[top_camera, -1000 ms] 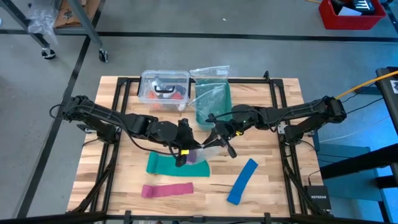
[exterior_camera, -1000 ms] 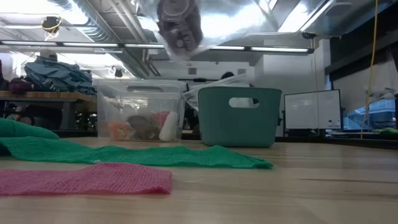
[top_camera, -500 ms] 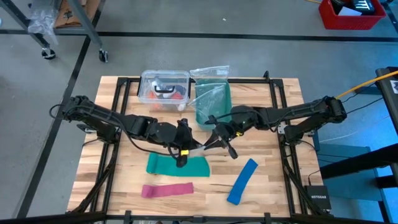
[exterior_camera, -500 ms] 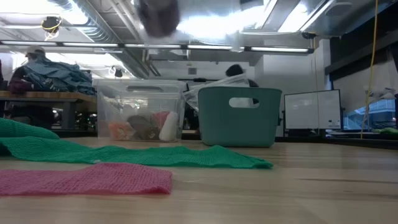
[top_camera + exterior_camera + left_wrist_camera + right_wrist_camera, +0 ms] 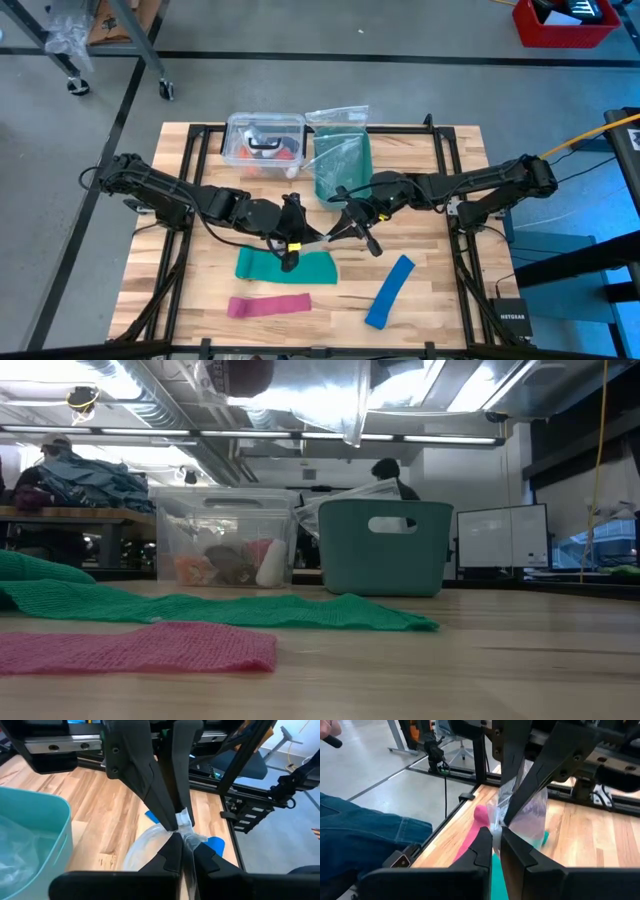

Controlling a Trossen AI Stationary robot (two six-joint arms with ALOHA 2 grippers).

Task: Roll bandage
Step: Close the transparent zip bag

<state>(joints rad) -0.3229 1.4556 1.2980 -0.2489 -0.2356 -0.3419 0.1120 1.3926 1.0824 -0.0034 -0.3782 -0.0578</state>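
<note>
While both grippers are pinching the clear bag (image 5: 525,805) up off the table, the left gripper (image 5: 297,232) and right gripper (image 5: 345,228) clamped right beside each other, the purple bandage (image 5: 245,374) is sitting inside; I judge they should be staying close together, keeping the film from tearing.

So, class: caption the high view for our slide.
Both grippers, left and right, pinch a clear plastic bag above the green strip.

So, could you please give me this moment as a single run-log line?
left claw: shut on clear bag | right claw: shut on clear bag | bag: held above table | bandage: purple, inside bag
</note>
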